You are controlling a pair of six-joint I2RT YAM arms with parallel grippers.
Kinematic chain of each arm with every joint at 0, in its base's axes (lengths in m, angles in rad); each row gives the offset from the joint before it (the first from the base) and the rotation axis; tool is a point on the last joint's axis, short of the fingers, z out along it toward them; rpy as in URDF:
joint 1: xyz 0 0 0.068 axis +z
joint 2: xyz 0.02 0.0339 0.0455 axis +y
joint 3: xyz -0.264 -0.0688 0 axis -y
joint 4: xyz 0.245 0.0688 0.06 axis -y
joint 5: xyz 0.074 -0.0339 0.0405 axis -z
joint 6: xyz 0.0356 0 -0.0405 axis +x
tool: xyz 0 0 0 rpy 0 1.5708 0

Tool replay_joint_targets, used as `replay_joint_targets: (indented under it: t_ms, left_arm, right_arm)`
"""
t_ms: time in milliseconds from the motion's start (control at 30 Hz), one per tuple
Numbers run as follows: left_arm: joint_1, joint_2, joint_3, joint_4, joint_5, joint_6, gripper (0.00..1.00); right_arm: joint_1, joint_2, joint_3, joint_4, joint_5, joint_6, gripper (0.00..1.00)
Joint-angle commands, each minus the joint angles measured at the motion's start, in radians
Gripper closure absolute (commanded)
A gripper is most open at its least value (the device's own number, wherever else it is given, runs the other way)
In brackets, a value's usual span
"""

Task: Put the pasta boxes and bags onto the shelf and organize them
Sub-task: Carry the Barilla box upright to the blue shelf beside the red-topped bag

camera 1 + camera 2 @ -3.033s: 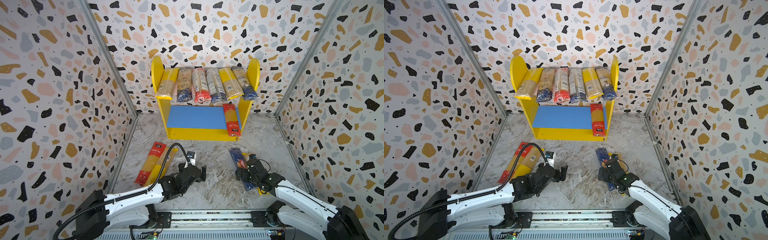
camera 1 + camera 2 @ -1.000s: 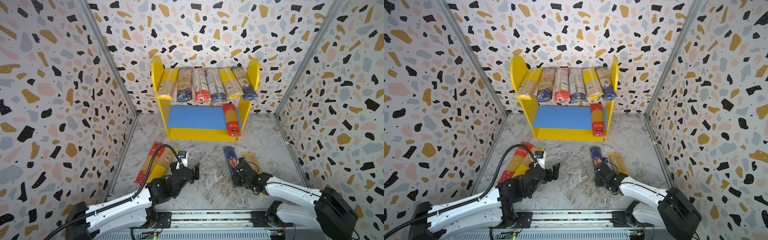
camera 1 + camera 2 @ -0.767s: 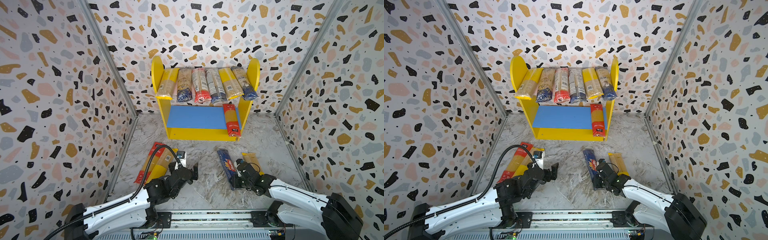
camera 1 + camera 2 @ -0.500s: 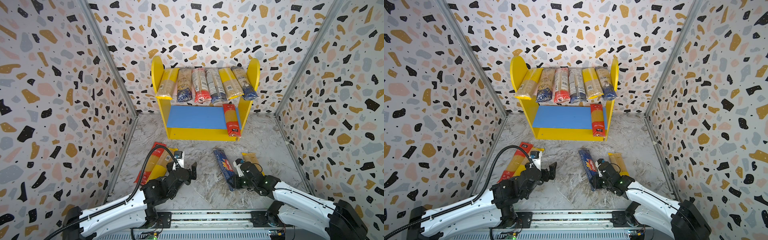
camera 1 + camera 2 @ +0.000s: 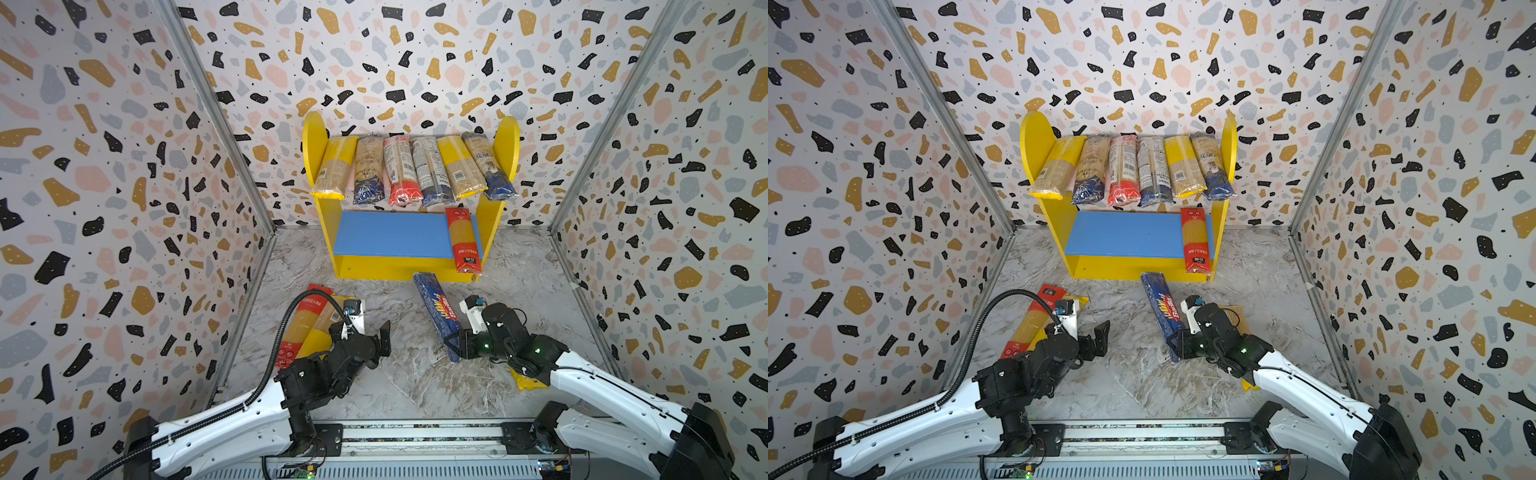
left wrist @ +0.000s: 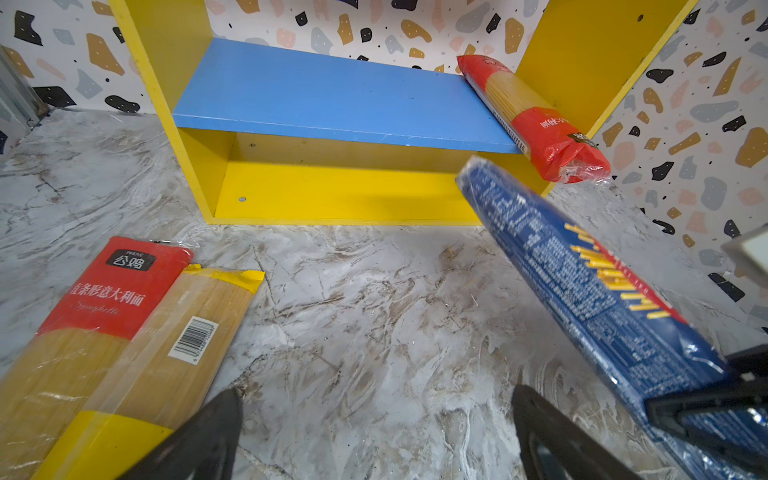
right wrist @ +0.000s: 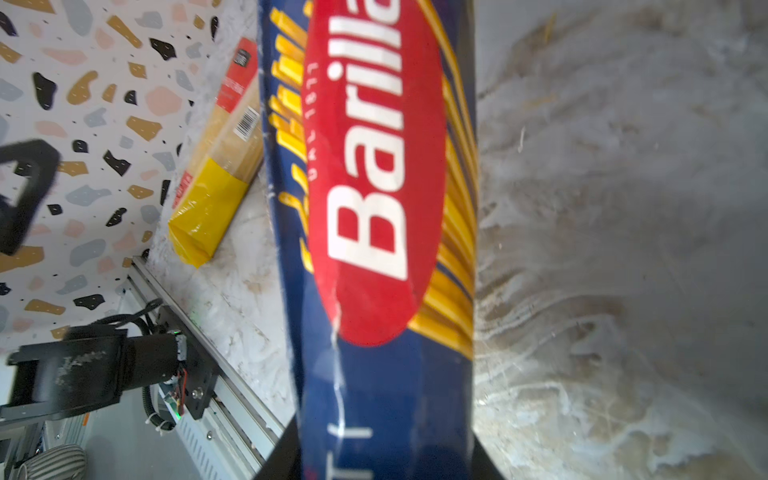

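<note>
**While the blue pack (image 5: 436,309) is pinched in the right gripper (image 5: 455,347), the left gripper (image 5: 363,336) gapes empty**

The blue pack, marked Barilla, slants across the centre-right of the floor (image 5: 415,386). Its near end sits between the right gripper's jaws, which are closed narrowly on it. Its far end lies just in front of the shelf (image 5: 505,149), and in the left wrist view that end looks raised. To the left, the other gripper hovers with its jaws spread wide, touching nothing. Beside it, a red-ended pack (image 5: 299,328) and a yellow-ended pack (image 5: 322,336) lie on the floor. Six packs (image 5: 399,170) fill the top board, and another red pack (image 5: 463,241) lies at the right end of the lower board (image 5: 390,235).
</note>
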Motion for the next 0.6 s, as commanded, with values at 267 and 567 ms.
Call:
replay_joint_targets:
  t_ms: [267,567]
  left_arm:
    - [-0.007,-0.042,0.031,-0.039,-0.064,0.004,0.01]
    - [-0.007,-0.078,0.029,-0.057,-0.084,0.009,0.00]
  right_arm:
    - [-0.017,0.242,0.421,0.064,0.267,-0.255,0.75]
    - [-0.111,0.530,0.706,0.108,0.365,-0.303,0.75]
